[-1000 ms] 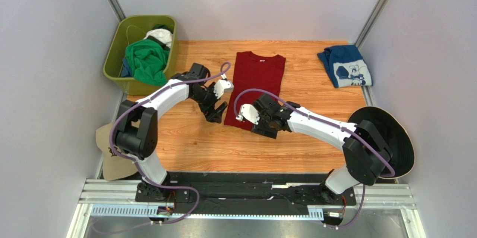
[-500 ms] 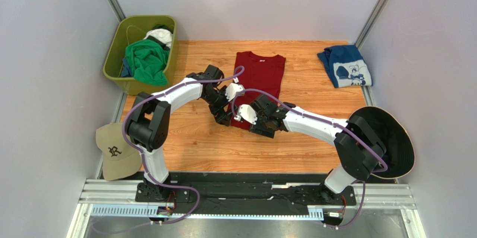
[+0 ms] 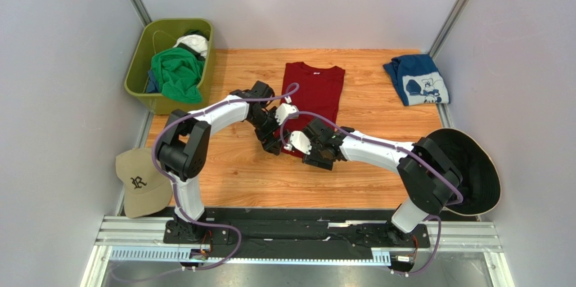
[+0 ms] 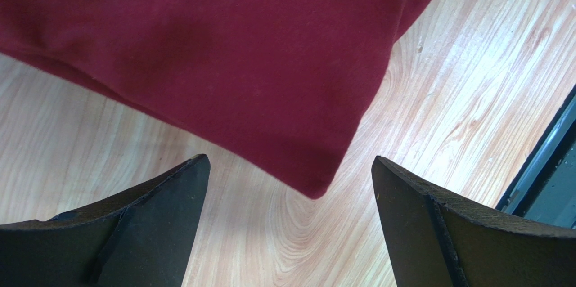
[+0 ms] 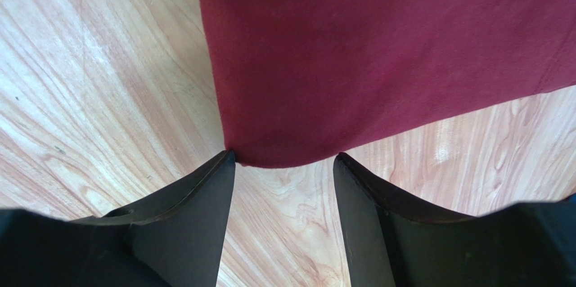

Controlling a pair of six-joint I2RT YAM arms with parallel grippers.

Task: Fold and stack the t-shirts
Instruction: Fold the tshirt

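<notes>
Wooden desk (image 3: 223, 172) ran between grey walls, dark red t-shirt (image 3: 314, 91) lay flat at centre, left jaws stood released wide over a 6 o'clock hem corner, right jaws released, tips at the hem, navy t-shirt (image 3: 417, 79) sat at 2 o'clock, green t-shirt (image 3: 177, 71) at 10 o'clock.

Plain dark red tee (image 3: 312, 90), navy tee (image 3: 417, 79) w/ white cartoon print, green tee (image 3: 177, 72), olive bin (image 3: 134, 68), tan cap (image 3: 138, 183), black bin (image 3: 476, 160).

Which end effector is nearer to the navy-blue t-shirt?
Right. The right end effector is at the near hem of the dark red t-shirt, on the side toward the navy-blue t-shirt; the left end effector is at the hem's opposite corner, farther away.
</notes>
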